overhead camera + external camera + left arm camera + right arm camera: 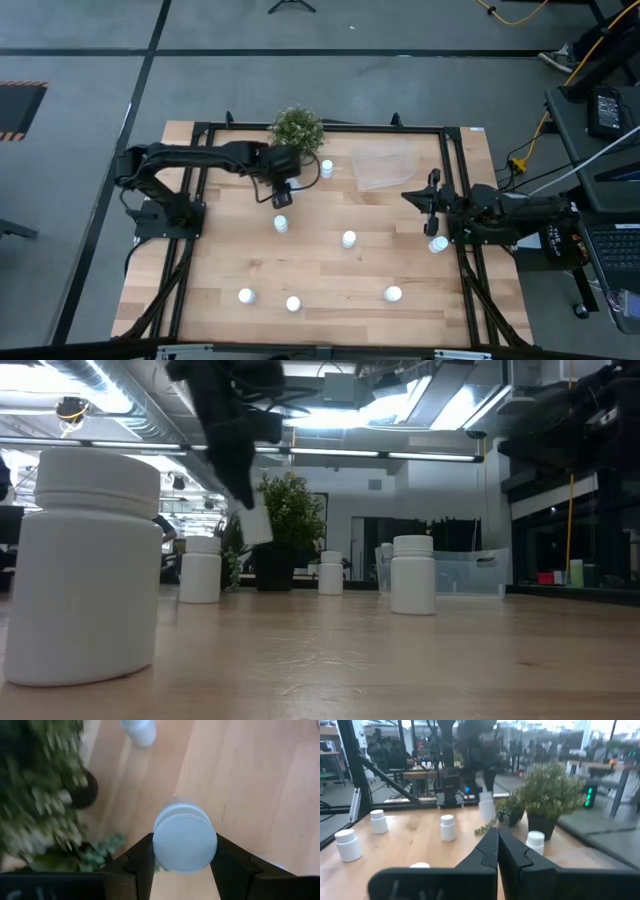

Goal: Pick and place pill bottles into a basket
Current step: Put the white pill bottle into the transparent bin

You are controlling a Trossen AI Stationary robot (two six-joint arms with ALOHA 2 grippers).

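A small white pill bottle (184,843) is hanging in the air, pinched between the two dark fingers (137,865) of the left gripper (281,196), just in front of the potted plant (297,128) near the table's far edge. The basket (386,166) is sitting to the right of the plant, w/ one loose bottle (327,168) standing between them.

Judgement: this is the carry step. To do it well, the arm is best keeping the bottle high, passing over the loose bottle, and letting go only once centred above the basket, low enough to avoid a bounce.

The bottle is a smooth, hard plastic cylinder w/ a flat round cap. The basket is a shallow, see-through, near-colourless box, rectangular. The plant is leafy and bushy in a dark pot. The table (330,275) is pale wood w/ visible grain, approx. six more bottles scattered on it.

The right gripper (431,208) is resting at the table's right side, fingers closed on nothing.
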